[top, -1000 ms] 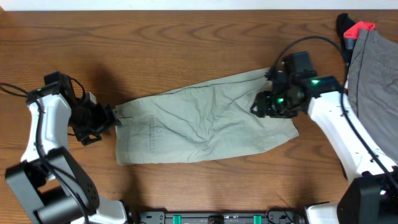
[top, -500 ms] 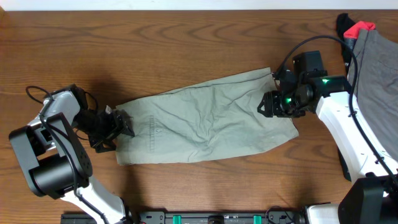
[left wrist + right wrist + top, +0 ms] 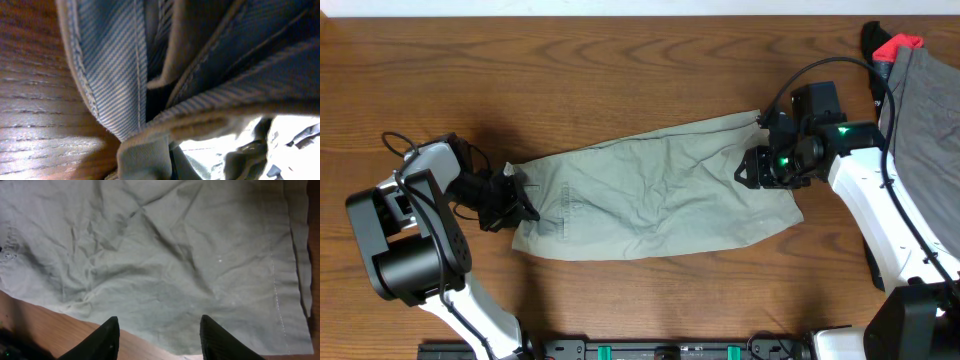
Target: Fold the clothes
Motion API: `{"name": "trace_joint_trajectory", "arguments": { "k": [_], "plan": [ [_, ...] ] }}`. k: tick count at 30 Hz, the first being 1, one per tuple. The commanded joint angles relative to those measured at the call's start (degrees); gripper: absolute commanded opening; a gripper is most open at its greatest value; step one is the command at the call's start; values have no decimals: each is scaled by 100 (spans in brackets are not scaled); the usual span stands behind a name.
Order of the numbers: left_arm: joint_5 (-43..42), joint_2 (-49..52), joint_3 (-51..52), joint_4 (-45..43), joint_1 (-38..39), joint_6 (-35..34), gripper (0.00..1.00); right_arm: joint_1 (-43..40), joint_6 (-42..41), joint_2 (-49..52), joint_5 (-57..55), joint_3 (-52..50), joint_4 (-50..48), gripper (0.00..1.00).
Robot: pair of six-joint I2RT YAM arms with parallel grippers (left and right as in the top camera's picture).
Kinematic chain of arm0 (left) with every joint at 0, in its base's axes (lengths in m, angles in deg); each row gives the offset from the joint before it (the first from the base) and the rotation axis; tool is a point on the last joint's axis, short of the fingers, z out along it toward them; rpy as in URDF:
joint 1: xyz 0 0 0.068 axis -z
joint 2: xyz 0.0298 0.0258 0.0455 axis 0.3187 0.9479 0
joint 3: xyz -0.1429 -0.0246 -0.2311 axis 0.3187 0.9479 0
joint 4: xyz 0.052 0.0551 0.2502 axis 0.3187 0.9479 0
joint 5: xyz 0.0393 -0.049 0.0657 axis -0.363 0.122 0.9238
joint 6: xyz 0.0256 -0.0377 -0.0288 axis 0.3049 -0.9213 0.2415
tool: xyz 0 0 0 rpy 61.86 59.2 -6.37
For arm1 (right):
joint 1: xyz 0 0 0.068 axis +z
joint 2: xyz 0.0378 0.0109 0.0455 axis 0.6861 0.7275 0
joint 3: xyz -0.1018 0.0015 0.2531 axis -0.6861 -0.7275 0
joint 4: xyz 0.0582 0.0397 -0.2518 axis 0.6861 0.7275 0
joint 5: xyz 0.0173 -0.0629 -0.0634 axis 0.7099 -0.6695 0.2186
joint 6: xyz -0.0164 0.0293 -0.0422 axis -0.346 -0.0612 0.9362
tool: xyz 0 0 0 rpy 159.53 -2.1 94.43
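Our left gripper (image 3: 508,200) pinches the shorts (image 3: 650,200) at the waistband; our right gripper (image 3: 752,170) hangs spread over the leg end.

We see the shorts lying flat and wrinkled across the middle of the table (image 3: 620,60), waistband toward the left. The left jaws are pressed together on the cloth there, and that wrist view is filled by the blue striped lining (image 3: 110,65). The right jaws stand apart above the cloth, which shows between the fingers (image 3: 107,340). A grey garment (image 3: 925,110) lies at the table's right edge, apart from the shorts.
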Motion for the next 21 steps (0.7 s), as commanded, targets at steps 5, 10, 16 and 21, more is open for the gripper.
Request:
{"name": "trace_joint_trajectory", "arguments": {
  "k": [5,10,16,21],
  "plan": [
    [407,-400,-951,1106,39,90,6,-57,35,-197,44,11,48,49],
    [1283,-1097,-2409,2400,39,0,6,-271,35,-452,24,11,42,49],
    [1582,-1370,-4177,3462,197,-55,6,-605,35,-778,28,11,44,51],
    [1985,-1368,-4736,3654,1029,-146,6,-807,35,-999,28,11,44,53]
  ]
}}
